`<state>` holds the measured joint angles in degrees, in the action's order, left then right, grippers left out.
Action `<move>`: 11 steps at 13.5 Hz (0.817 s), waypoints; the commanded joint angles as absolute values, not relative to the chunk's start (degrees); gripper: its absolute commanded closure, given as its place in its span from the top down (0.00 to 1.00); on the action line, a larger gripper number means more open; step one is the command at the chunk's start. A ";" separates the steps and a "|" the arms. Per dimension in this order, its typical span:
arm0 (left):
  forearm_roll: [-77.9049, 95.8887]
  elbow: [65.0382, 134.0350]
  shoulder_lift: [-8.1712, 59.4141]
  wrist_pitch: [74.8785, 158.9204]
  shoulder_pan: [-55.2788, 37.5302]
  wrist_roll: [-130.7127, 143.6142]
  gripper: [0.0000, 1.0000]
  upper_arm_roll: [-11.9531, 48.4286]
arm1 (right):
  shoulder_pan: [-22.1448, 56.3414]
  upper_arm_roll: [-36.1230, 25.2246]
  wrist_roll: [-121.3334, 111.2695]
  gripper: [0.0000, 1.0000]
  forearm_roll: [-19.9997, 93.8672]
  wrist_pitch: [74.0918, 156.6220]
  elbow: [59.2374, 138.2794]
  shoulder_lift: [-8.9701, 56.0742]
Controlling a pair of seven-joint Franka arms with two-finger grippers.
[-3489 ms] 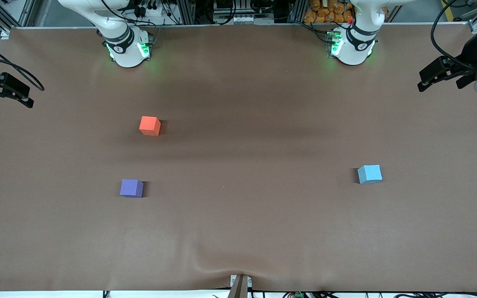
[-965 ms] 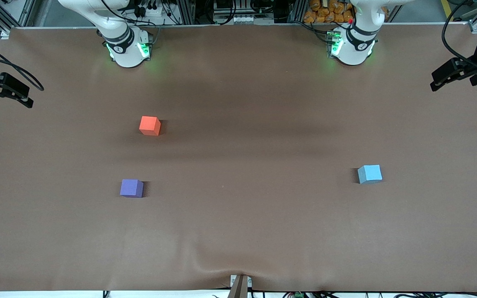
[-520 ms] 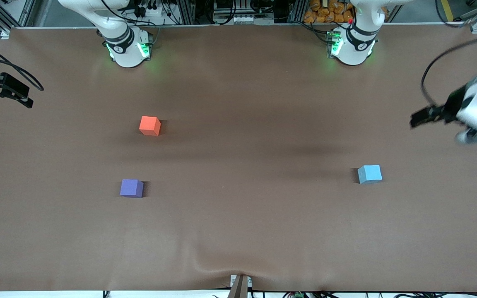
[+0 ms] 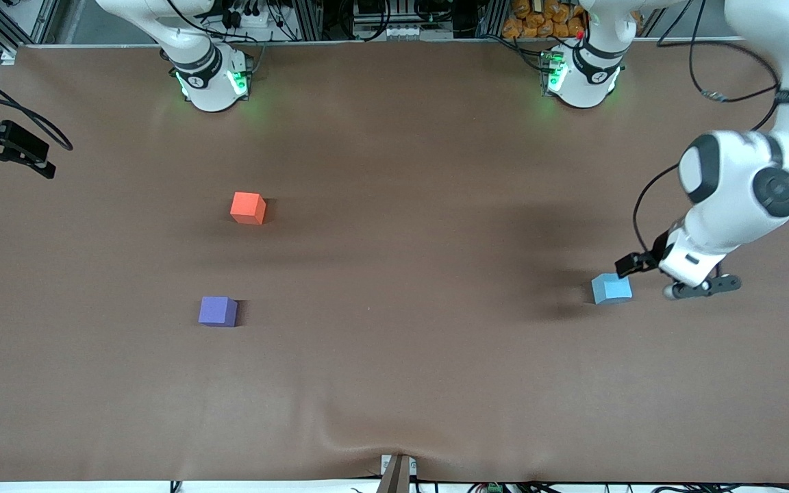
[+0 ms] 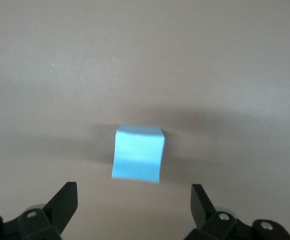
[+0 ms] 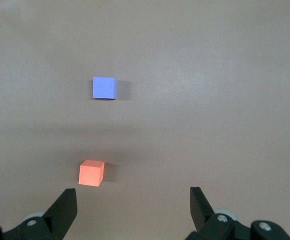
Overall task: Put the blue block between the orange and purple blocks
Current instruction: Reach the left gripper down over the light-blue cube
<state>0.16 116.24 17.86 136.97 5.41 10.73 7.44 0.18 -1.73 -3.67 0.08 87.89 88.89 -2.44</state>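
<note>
Your left gripper hovers by the blue block, fingers apart, nothing held, lined up to grasp. Blue sits toward the left arm's end, well apart from orange and purple. Right gripper waits, fingers spread.

Left tool agape; right tool likewise (waiting).

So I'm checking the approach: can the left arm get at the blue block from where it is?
Probably yes: the left end effector hangs open beside the blue block, with only bare table around it.
</note>
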 commanded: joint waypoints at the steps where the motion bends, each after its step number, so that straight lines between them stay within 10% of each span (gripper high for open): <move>1: -0.35 114.79 24.15 144.37 6.06 9.84 1.00 7.65 | -0.70 -1.41 -4.39 1.00 1.23 86.92 87.80 -2.11; 11: -0.44 116.01 27.16 145.90 5.98 9.76 1.00 7.91 | -1.14 -1.41 -4.39 1.00 1.23 86.92 87.89 -2.11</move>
<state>0.15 115.56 27.15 145.96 5.58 10.50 7.85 -0.21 -1.80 -3.67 0.10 87.79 88.89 -2.44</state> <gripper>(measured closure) 0.000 0.000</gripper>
